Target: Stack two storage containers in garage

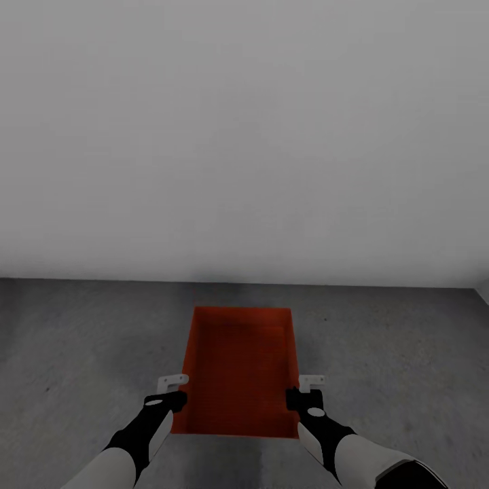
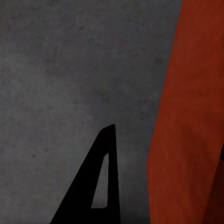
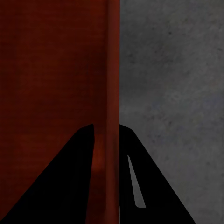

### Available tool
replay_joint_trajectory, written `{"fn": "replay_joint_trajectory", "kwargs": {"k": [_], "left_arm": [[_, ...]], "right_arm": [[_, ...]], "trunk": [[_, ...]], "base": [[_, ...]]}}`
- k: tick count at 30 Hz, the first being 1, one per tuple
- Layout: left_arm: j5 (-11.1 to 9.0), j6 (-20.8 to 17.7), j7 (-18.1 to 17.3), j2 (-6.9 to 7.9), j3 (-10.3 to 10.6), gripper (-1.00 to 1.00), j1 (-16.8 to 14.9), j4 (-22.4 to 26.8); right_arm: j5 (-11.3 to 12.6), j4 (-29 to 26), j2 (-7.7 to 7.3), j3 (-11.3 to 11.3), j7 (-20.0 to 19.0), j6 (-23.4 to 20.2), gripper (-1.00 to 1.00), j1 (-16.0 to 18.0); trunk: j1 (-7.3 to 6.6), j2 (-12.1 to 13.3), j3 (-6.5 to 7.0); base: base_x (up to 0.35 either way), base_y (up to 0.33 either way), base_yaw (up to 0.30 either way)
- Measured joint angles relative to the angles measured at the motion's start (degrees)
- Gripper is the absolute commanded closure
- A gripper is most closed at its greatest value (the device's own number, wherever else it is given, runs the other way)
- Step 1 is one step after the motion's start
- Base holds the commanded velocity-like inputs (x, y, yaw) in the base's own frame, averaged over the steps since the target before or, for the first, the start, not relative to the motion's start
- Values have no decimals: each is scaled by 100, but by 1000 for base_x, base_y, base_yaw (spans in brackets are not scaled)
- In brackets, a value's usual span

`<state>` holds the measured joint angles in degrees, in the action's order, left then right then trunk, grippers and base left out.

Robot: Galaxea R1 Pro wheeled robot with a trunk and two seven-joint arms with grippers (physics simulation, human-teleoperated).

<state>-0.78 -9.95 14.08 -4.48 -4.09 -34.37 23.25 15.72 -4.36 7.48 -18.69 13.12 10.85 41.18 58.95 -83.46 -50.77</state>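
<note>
We hold one storage container [image 1: 238, 367] over the garage floor [image 1: 81, 353], right gripper [image 1: 303, 396] clamped on its wall; left gripper's [image 1: 175, 394] grip we cannot tell; next, lower it.

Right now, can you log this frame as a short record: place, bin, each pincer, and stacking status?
place: grey concrete floor in front of a plain white wall
bin: one orange-red open-top bin, held between both arms, long side pointing at the wall
left pincer: at the bin's left wall; outer finger outside the wall, grip state unclear
right pincer: fingers on either side of the bin's right wall, shut on it
bin height: cannot tell whether it rests on the floor or hangs just above
stacking: not yet done
</note>
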Motion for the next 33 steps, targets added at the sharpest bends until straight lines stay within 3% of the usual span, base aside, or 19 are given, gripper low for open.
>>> {"fn": "replay_joint_trajectory", "kwargs": {"k": [12, 33], "left_arm": [[4, 6, 0, 0, 0, 100, 0, -5], [9, 0, 0, 0, 2, 100, 0, -5]], "right_arm": [[2, 1, 0, -5, 1, 3, 100, 0], [12, 3, 0, -21, 2, 16, 100, -1]], "trunk": [[0, 0, 0], [461, -841, -377]], "base": [[0, 0, 0], [0, 0, 0]]}}
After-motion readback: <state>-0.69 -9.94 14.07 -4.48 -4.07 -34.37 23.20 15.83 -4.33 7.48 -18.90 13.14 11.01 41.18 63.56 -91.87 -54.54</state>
